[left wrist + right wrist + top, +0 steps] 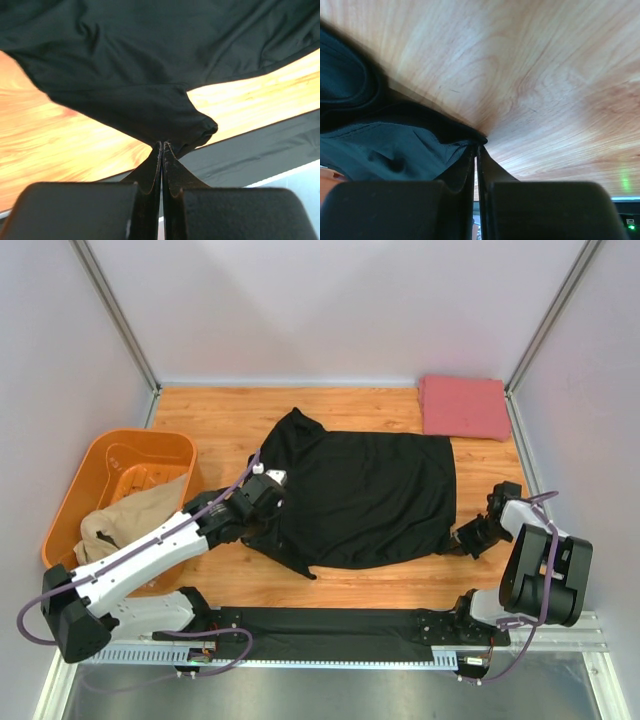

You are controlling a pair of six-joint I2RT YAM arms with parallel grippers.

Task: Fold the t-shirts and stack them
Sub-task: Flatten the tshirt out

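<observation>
Top external view: both grippers pinch the black shirt

Wooden table (230, 415) carries a black t-shirt (370, 495) spread across its middle, slightly rumpled, one part poking toward the far side. At the left edge sits an orange tub (90, 475) with a tan t-shirt (130, 515) lying inside it. A pinkish-red t-shirt (465, 407) lies folded in the far right corner. The left gripper (162, 145) is pressed together on a fold at the black shirt's left edge. The right gripper (476, 146) is closed on its near right corner, low against the wood.
</observation>
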